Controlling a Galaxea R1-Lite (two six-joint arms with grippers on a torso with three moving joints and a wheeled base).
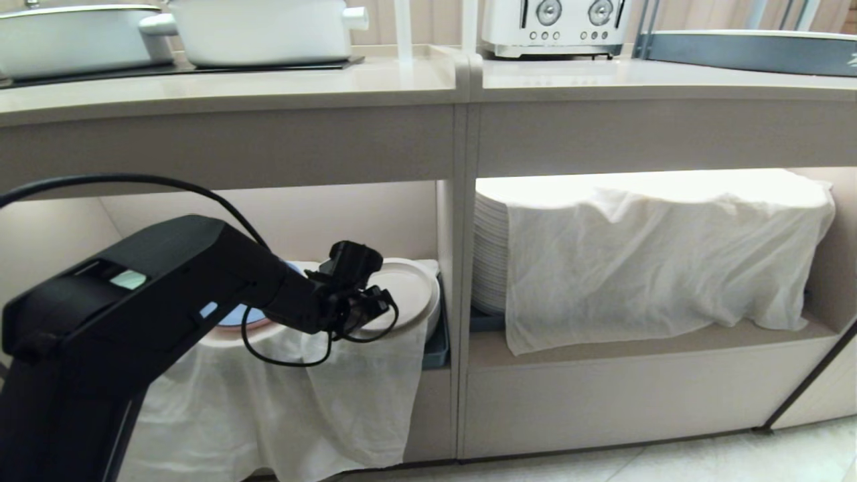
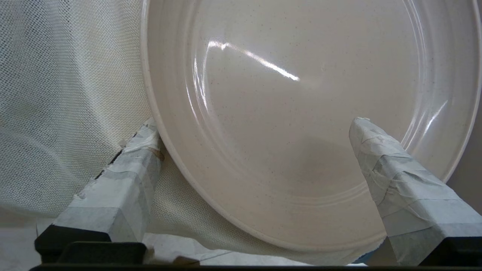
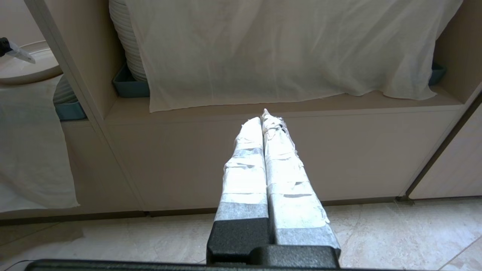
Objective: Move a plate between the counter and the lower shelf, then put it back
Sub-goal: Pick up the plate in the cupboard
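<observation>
Two taped fingers [image 2: 124,177] of the left gripper [image 2: 248,158] stand spread to their widest and hold nothing. One finger lies just outside the rim of the plate [image 2: 301,113], touching or almost touching it; the other hangs over the plate's inner face. The rim thus sits between the jaws, not yet clamped.

The plate rests on a white cloth [image 1: 301,395] draped over a stack in the left bay of the lower shelf [image 1: 643,348], close to the vertical divider [image 1: 462,301]. A blue plate [image 1: 234,314] lies just beside it, partly hidden by the arm.

Handling judgement: the plate looks rigid and glazed, so probably slippery and breakable, and moderately heavy for a one-edge grip. The near rim is the sensible place to pinch, one finger above and one beneath. The cloth may drag or catch when the plate lifts.

The right gripper [image 3: 265,120] is parked low before the shelf's right bay, fingers pressed together, empty. The counter [image 1: 268,87] runs overhead.
</observation>
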